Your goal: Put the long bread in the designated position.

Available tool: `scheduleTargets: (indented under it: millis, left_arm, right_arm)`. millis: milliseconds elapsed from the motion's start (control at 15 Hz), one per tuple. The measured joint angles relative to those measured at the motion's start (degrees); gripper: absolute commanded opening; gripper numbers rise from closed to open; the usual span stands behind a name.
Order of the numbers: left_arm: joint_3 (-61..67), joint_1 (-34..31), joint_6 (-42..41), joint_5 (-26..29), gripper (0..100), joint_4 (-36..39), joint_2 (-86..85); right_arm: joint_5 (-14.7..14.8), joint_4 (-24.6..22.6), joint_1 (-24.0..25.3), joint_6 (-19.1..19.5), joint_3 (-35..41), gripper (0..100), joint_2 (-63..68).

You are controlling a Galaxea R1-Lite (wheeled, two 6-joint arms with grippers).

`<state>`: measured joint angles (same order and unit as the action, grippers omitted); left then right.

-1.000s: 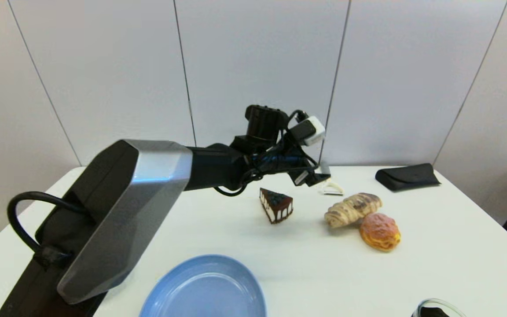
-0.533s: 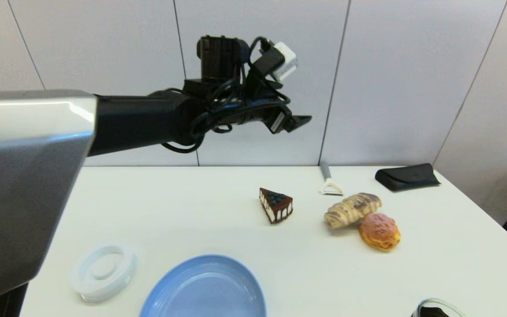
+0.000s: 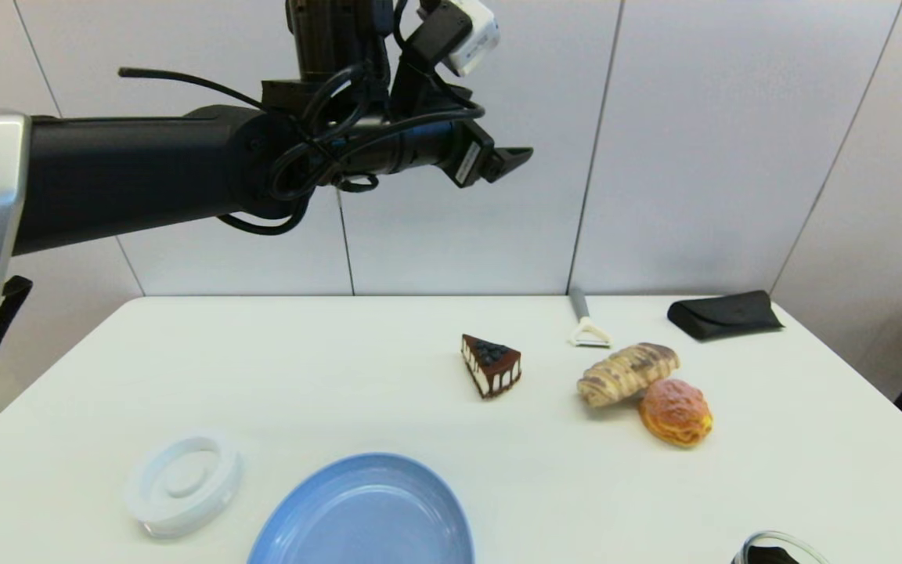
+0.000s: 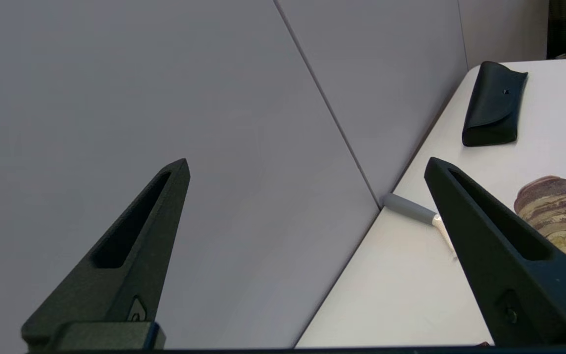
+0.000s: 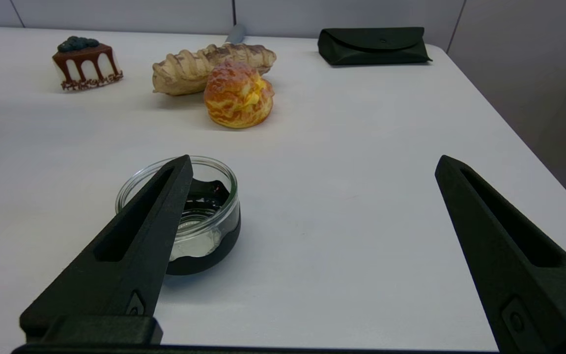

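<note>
The long bread (image 3: 627,374), a ridged tan loaf with dark stripes, lies on the white table right of centre, touching a round bun; it also shows in the right wrist view (image 5: 204,73) and the left wrist view (image 4: 558,216). My left gripper (image 3: 517,157) hangs high in front of the back wall, well above and left of the bread, open and empty (image 4: 306,164). My right gripper (image 5: 315,160) is open and empty, low over the table's near right part, with the bread far ahead of it. The designated position carries no marking that I can pick out on the tabletop.
A cake slice (image 3: 492,366) stands left of the bread and an orange puff bun (image 3: 676,412) touches its near side. A blue plate (image 3: 365,513) and white lid (image 3: 183,484) sit near the front edge. A black case (image 3: 725,314), a peeler (image 3: 586,325) and a glass jar (image 5: 189,216) are also here.
My left arm has swung up from low over the table to high before the wall, uncovering the white lid. The bread and the other items have not moved.
</note>
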<state>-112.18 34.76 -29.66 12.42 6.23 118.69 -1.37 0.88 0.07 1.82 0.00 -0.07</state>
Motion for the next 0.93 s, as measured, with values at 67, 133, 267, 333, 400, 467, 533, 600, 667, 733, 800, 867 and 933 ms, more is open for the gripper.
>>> scheduleTargets:
  millis: [67,133,267,333,400,467,533,600,667,733,800,867,933]
  left_arm:
    - [-0.02,0.0,-0.05,-0.02,100,-0.01,-0.3]
    - [0.0,0.0,-0.05,-0.02,100,-0.12,-0.63]
    - [0.61,0.05,0.04,-0.09,100,-0.45,-1.57]
    - [1.49,0.05,0.09,-0.35,100,-0.83,-2.43]
    - [2.78,0.0,0.11,-1.24,100,-1.16,-3.64]
    - [4.33,-0.04,0.15,-2.56,100,-1.52,-5.21]
    - [6.34,-0.06,0.26,-4.13,100,-1.99,-7.06]
    - [8.96,-0.15,0.39,-5.68,100,-2.49,-9.29]
    - [11.65,-0.26,0.61,-7.25,100,-2.9,-11.52]
    - [14.52,-0.44,1.16,-8.9,100,-3.47,-13.87]
    - [18.02,-0.61,2.13,-10.93,100,-3.95,-16.59]
    - [21.61,-0.69,3.29,-12.89,100,-4.41,-19.24]
    - [25.73,-0.85,4.63,-14.96,100,-4.66,-22.19]
  right_arm:
    - [-0.01,0.0,0.0,0.0,0.0,100,0.0]
    - [-0.01,0.0,0.0,0.0,0.0,100,0.0]
    - [-0.01,0.0,0.0,0.0,0.0,100,0.0]
    - [-0.01,0.0,0.0,0.0,0.0,100,0.0]
    - [-0.01,0.0,0.0,-0.02,0.0,100,0.0]
    - [-0.01,0.0,0.0,0.0,0.0,100,0.0]
    - [0.0,0.0,0.0,0.0,0.0,100,0.0]
    - [0.0,0.0,0.0,0.0,0.0,100,0.0]
    - [-0.01,0.0,0.0,0.02,0.0,100,0.0]
    - [-0.01,0.0,0.0,0.02,0.0,100,0.0]
    - [-0.04,0.0,0.0,0.0,0.0,100,0.0]
    - [0.0,0.0,0.0,0.0,0.0,100,0.0]
    - [-0.01,0.0,0.0,0.0,0.0,100,0.0]
